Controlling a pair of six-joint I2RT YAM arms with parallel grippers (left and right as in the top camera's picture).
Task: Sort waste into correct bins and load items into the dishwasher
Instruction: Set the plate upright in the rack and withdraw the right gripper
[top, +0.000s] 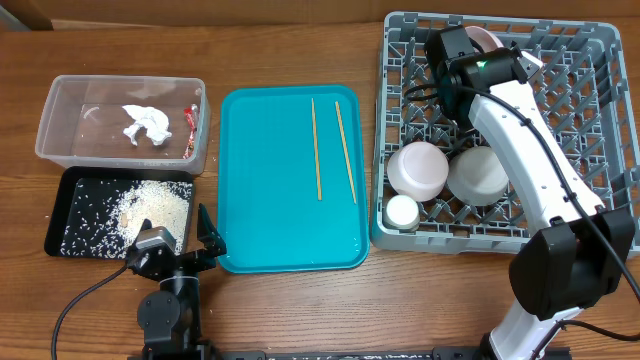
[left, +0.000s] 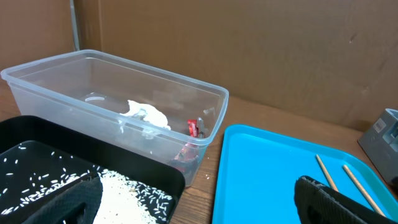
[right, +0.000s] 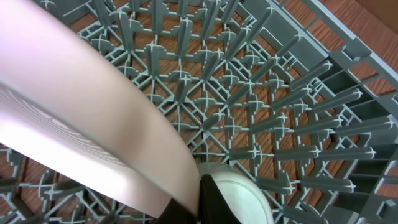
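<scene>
Teal tray (top: 270, 180) ctr on wood table (top: 420, 300)

Napkin (left: 148, 116) and wrapper (left: 193, 127) lie in clear tub (left: 56, 99); rice (left: 118, 190) dots black tray (left: 37, 132).

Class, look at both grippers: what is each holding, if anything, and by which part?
The right gripper is shut on the plate, pinching its rim. The left gripper is open and holds nothing.

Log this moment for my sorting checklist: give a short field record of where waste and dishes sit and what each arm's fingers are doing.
clear tub: napkin and wrapper inside
black tray: rice spread in it
teal tray: two chopsticks, untouched
rack: two bowls, one cup
right fingers: shut on plate, over the rack
left fingers: open, empty, by the black tray
</scene>
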